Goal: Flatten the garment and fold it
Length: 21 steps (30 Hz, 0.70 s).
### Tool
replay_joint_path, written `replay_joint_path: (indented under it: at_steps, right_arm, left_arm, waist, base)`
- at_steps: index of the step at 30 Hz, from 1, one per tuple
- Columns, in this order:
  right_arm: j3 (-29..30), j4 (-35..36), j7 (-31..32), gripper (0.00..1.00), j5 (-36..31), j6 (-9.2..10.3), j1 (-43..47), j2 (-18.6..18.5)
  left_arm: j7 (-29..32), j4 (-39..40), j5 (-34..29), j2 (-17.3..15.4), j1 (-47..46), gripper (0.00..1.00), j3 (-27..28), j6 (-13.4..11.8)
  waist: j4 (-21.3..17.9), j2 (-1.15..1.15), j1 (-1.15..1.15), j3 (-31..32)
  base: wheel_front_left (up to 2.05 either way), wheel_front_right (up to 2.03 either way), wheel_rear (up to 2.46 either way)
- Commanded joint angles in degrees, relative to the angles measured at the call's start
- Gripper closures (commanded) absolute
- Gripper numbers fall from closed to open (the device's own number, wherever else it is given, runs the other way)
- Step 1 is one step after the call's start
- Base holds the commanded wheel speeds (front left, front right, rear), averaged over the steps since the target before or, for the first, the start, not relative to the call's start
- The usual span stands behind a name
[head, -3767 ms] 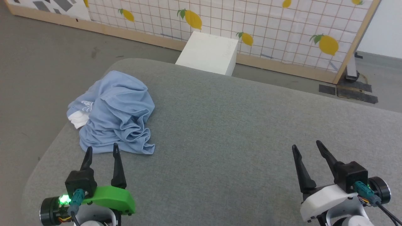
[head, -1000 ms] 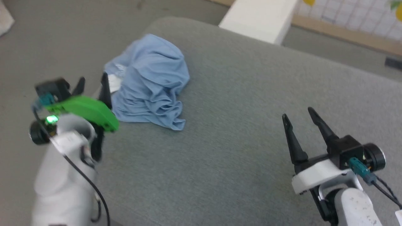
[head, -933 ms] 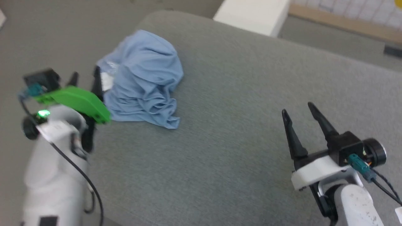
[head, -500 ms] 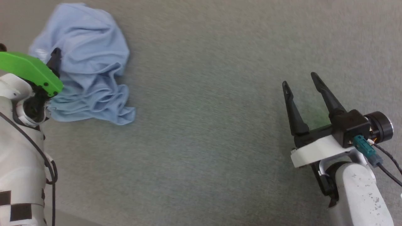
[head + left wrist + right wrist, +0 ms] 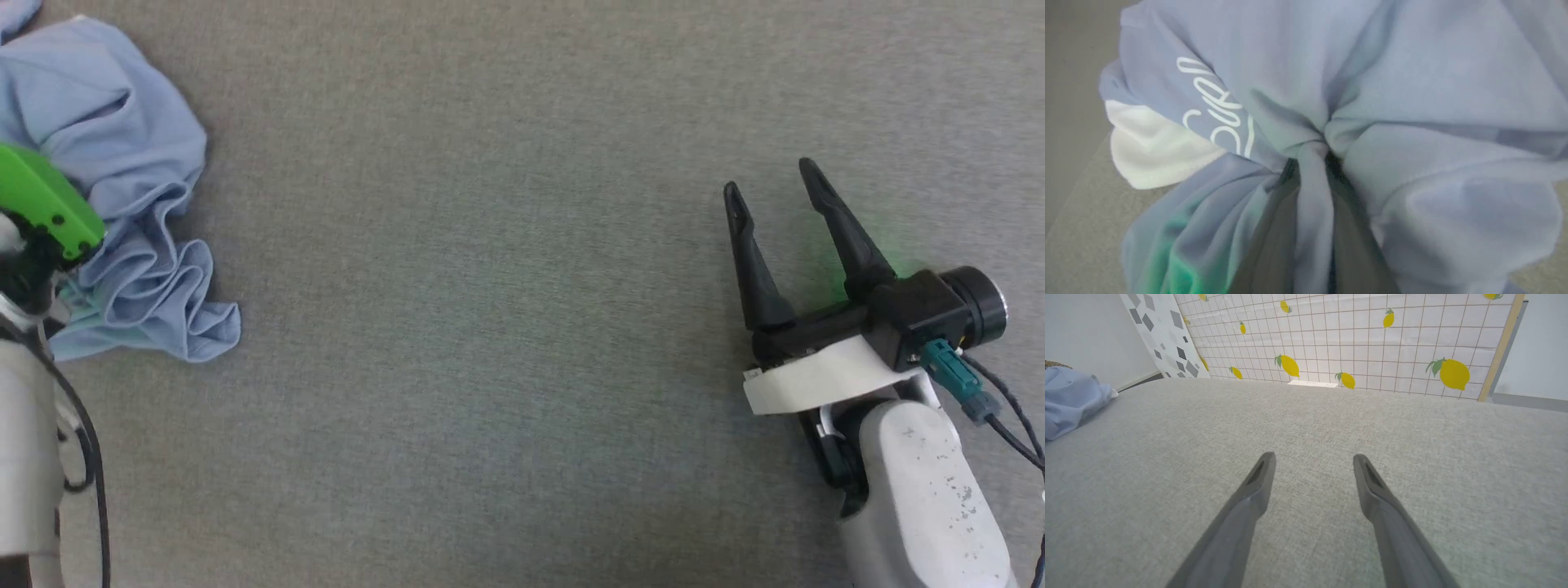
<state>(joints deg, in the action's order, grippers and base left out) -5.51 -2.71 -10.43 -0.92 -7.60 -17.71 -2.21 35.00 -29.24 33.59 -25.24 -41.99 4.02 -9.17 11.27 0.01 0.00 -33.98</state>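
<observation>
The right tool [image 5: 767, 175] hovers over the bare grey desk [image 5: 506, 327] with its jaws spread wide and nothing between them, well apart from the work. Farther to the left, the left tool [image 5: 1312, 169] is buried in the garment [image 5: 122, 163]. In the left wrist view its two dark fingers [image 5: 1271, 245] close on a ridge of blue cloth, and the puckers run in to that one spot, so I judge it has a pinch of the fabric.

The garment lies at the left side of the desk in a crumpled heap, with folds stacked on folds. A white panel [image 5: 1151, 151] pokes out close to the desk's edge and part of the script logo [image 5: 1216, 110] is creased over. By that showing the task is barely begun. A first grasp is taken, but nothing is spread. Left to do are the lifting or dragging out to the open middle of the desk, the finding of hem and sleeves, the smoothing, and then every fold.

Counted near to far, there are two tools, each with two fingers, one desk and one garment with one logo in sight. Beyond the desk's far rim stands one lemon-printed grid wall [image 5: 1372, 343] and beside it one panel of grey shapes [image 5: 1163, 335].
</observation>
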Motion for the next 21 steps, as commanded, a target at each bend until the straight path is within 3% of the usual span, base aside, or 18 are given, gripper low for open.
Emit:
replay_joint_path:
  at_steps: [1, 5, 10, 16, 21]
  right_arm:
    - [0.71, -2.26, -0.38, 0.0, 0.77, 0.11, 1.33, -0.66]
    - [1.3, -4.81, -1.57, 0.0, 2.49, 0.11, 3.37, -0.66]
    - [2.44, -7.07, -2.45, 0.0, 4.59, 0.11, 6.74, -0.66]
    - [3.66, -8.44, -2.99, 0.0, 6.05, 0.11, 9.22, -0.66]
    - [3.94, -8.65, -3.19, 0.0, 6.87, 0.11, 10.61, -0.66]
  left_arm:
    - [-2.52, 0.12, -1.53, 0.39, 3.24, 1.0, -0.89, -0.65]
    - [-13.69, 5.12, -6.63, -2.03, 2.92, 1.0, -0.92, -1.84]
    - [-24.55, 9.8, -12.87, -3.65, 0.09, 1.0, -4.7, -0.35]
    - [-34.1, 13.7, -16.39, -0.61, -5.57, 1.0, -10.18, 2.27]
    - [-37.95, 14.47, -16.31, 5.3, -8.69, 1.0, -15.13, 4.42]
  waist:
    - [-0.6, -0.01, 0.0, 5.83]
    - [-0.9, -0.01, 0.0, 13.05]
    - [-2.1, -0.01, 0.0, 20.88]
    - [-5.62, -0.01, 0.0, 27.17]
    - [-9.84, -0.01, 0.0, 30.16]
  base:
    - [0.0, 0.0, 0.0]
    - [0.0, 0.0, 0.0]
    - [0.0, 0.0, 0.0]
    - [0.0, 0.0, 0.0]
    - [0.0, 0.0, 0.0]
